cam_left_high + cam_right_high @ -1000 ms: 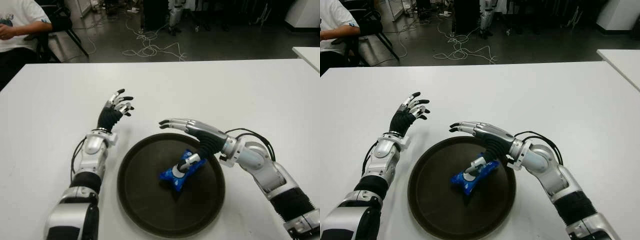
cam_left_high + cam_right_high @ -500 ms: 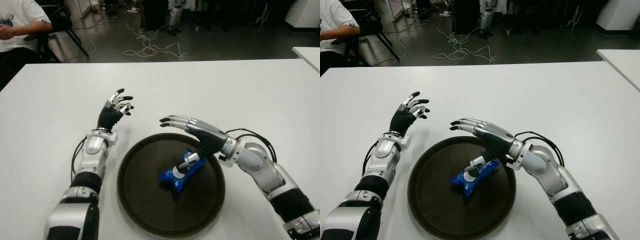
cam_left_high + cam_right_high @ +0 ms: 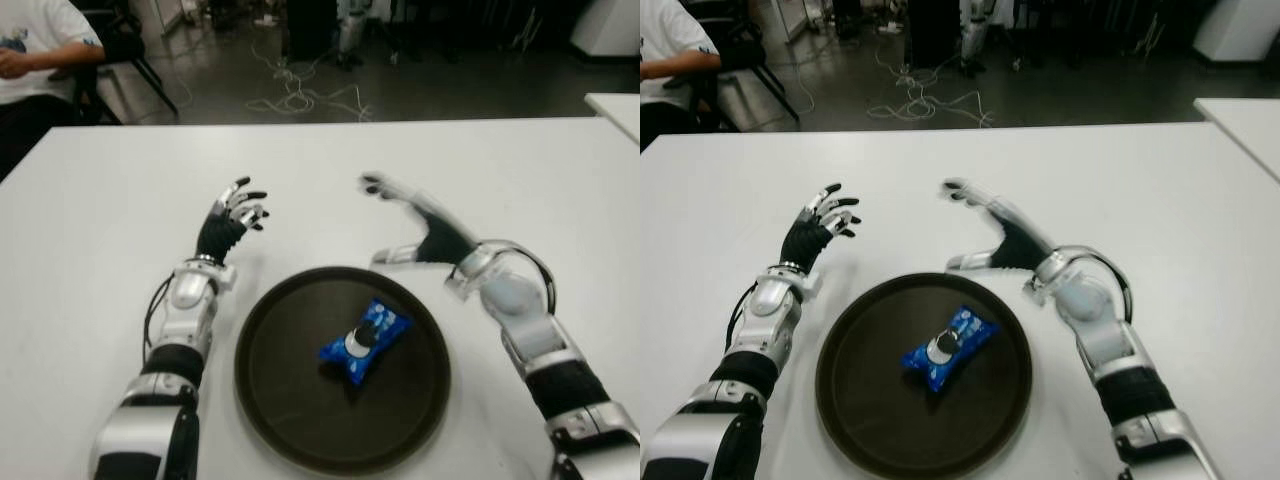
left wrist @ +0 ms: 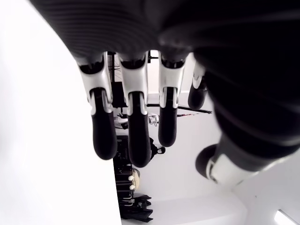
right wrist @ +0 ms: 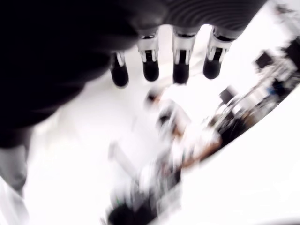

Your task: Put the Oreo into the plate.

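Blue wrapper against dark tray: the Oreo (image 3: 364,341) pack lies flat near the middle of the round plate (image 3: 270,400), touched by neither hand, so the placing looks done and, judging from this, only pulling the arm clear remains. The right hand (image 3: 415,228) is raised above the white table (image 3: 100,200) just beyond the plate's far rim, with the Oreo below and toward the robot from its palm; its fingers (image 5: 151,70) are stretched out and apart, the thumb sticking out sideways, holding nothing. The forearm bends up steeply from the elbow at the plate's right side. The left hand (image 3: 232,218) shows left of the plate's far edge, off the plate, fingers loosely spread and empty, with the Oreo well apart to its right.
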Robot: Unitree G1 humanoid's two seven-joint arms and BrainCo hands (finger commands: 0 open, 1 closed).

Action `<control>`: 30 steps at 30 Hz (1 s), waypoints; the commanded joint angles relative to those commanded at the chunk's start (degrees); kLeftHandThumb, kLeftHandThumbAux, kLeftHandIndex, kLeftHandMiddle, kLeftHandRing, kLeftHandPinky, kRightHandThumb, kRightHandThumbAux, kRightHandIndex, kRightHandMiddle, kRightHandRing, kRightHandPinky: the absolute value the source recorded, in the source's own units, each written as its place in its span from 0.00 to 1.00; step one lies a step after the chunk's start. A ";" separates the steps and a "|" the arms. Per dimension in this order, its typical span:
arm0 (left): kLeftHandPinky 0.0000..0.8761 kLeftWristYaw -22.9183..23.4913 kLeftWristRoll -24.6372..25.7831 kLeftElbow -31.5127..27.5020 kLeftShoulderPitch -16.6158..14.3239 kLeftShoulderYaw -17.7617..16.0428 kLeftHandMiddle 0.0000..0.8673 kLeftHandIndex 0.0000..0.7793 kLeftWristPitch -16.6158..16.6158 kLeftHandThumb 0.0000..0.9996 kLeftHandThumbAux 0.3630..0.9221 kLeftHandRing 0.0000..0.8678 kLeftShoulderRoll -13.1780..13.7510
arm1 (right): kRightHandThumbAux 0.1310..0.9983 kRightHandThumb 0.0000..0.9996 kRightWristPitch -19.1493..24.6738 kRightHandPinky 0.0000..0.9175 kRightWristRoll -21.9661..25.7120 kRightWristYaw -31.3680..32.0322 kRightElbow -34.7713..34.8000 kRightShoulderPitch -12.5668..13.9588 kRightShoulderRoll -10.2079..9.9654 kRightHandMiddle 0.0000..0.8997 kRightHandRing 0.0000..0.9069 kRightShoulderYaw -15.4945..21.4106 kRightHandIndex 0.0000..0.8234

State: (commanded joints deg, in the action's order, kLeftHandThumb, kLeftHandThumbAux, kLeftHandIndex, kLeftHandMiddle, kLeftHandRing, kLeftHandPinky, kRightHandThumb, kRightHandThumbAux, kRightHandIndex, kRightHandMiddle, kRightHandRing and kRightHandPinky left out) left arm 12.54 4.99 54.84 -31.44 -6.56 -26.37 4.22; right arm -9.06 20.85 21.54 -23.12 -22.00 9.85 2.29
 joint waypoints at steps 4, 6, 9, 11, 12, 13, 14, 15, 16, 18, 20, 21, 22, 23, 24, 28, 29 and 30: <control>0.51 0.26 -0.06 0.36 -0.13 0.07 0.33 0.14 -0.11 0.23 0.51 0.44 0.11 | 0.60 0.00 1.80 0.42 0.58 -3.38 -11.67 -5.31 -1.35 0.30 0.35 4.53 0.20; 0.52 0.37 -0.08 0.43 -0.14 0.10 0.33 0.14 -0.20 0.23 0.50 0.44 0.14 | 0.62 0.02 0.74 0.46 -0.06 -4.53 -18.03 -7.96 -1.28 0.33 0.39 6.02 0.23; 0.53 0.53 -0.06 0.58 -0.20 0.12 0.33 0.15 -0.27 0.21 0.48 0.44 0.17 | 0.64 0.03 -0.33 0.49 -0.69 -5.60 -24.85 -10.57 -0.95 0.36 0.43 7.52 0.26; 0.53 0.74 0.01 0.66 -0.28 0.08 0.33 0.15 -0.12 0.21 0.48 0.44 0.19 | 0.64 0.03 0.18 0.51 -1.31 -6.49 -26.54 -11.13 -0.72 0.38 0.46 7.83 0.28; 0.52 0.80 0.02 0.70 -0.33 0.06 0.33 0.15 -0.04 0.21 0.49 0.44 0.18 | 0.64 0.02 0.45 0.52 -1.58 -6.70 -26.89 -11.26 -0.64 0.39 0.47 7.93 0.29; 0.52 0.84 0.03 0.72 -0.36 0.05 0.33 0.15 0.00 0.20 0.49 0.44 0.17 | 0.64 0.01 0.52 0.52 -1.81 -6.75 -27.33 -11.45 -0.61 0.40 0.48 8.10 0.29; 0.52 0.83 0.02 0.76 -0.40 0.04 0.33 0.15 0.05 0.20 0.49 0.44 0.15 | 0.64 0.01 0.78 0.52 -2.15 -6.85 -27.95 -11.78 -0.59 0.40 0.48 8.22 0.29; 0.52 0.80 0.00 0.73 -0.38 0.03 0.33 0.15 0.02 0.20 0.49 0.44 0.13 | 0.64 0.01 1.21 0.53 -2.53 -7.10 -28.82 -12.17 -0.65 0.41 0.49 8.32 0.30; 0.52 0.79 -0.02 0.76 -0.39 0.02 0.33 0.15 -0.01 0.20 0.49 0.43 0.11 | 0.64 0.00 1.45 0.53 -2.87 -7.25 -29.64 -12.55 -0.70 0.41 0.49 8.50 0.30; 0.52 0.70 -0.10 0.89 -0.46 0.03 0.33 0.15 -0.15 0.21 0.48 0.43 0.09 | 0.65 0.00 1.75 0.53 -3.38 -7.35 -31.03 -13.16 -0.84 0.42 0.49 8.88 0.29; 0.53 0.54 -0.29 1.28 -0.66 0.08 0.34 0.16 -0.50 0.20 0.48 0.44 0.11 | 0.66 0.01 2.59 0.53 -3.98 -7.70 -32.05 -13.40 -1.82 0.42 0.49 8.66 0.29; 0.53 0.50 -0.33 1.43 -0.73 0.09 0.34 0.16 -0.62 0.20 0.47 0.44 0.12 | 0.66 0.01 2.78 0.54 -4.19 -7.78 -32.38 -13.50 -2.10 0.41 0.49 8.65 0.28; 0.53 0.49 -0.35 1.60 -0.82 0.09 0.34 0.16 -0.69 0.20 0.47 0.45 0.13 | 0.66 0.01 2.82 0.54 -4.34 -7.79 -32.67 -13.63 -2.24 0.41 0.49 8.71 0.28; 0.53 0.49 -0.34 1.72 -0.89 0.08 0.34 0.16 -0.74 0.20 0.47 0.45 0.14 | 0.66 0.01 2.77 0.54 -4.45 -7.76 -32.90 -13.76 -2.26 0.41 0.49 8.83 0.28; 0.54 0.49 -0.39 1.91 -0.98 0.10 0.34 0.16 -0.86 0.20 0.47 0.45 0.21 | 0.66 0.01 3.32 0.54 -4.78 -7.69 -32.95 -13.84 -2.59 0.41 0.49 8.54 0.28; 0.54 0.35 -0.69 2.45 -1.30 0.23 0.34 0.16 -1.16 0.20 0.49 0.45 0.43 | 0.67 0.00 5.07 0.53 -5.74 -6.75 -33.42 -14.24 -3.03 0.40 0.48 7.97 0.26; 0.54 0.30 -0.76 2.57 -1.39 0.26 0.34 0.16 -1.11 0.20 0.49 0.45 0.49 | 0.67 0.00 5.31 0.53 -5.93 -6.46 -33.61 -14.34 -2.95 0.40 0.48 7.89 0.26; 0.54 0.26 -0.81 2.67 -1.47 0.28 0.34 0.16 -1.09 0.20 0.50 0.45 0.52 | 0.67 0.00 5.48 0.52 -6.07 -6.27 -33.76 -14.43 -2.90 0.40 0.47 7.85 0.26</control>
State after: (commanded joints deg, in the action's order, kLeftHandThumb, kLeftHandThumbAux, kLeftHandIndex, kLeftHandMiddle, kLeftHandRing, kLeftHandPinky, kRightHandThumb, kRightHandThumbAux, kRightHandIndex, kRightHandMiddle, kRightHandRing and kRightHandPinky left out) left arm 12.81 4.18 57.51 -32.90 -6.28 -27.46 4.75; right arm -3.58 14.78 15.27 -56.88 -36.43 6.96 10.14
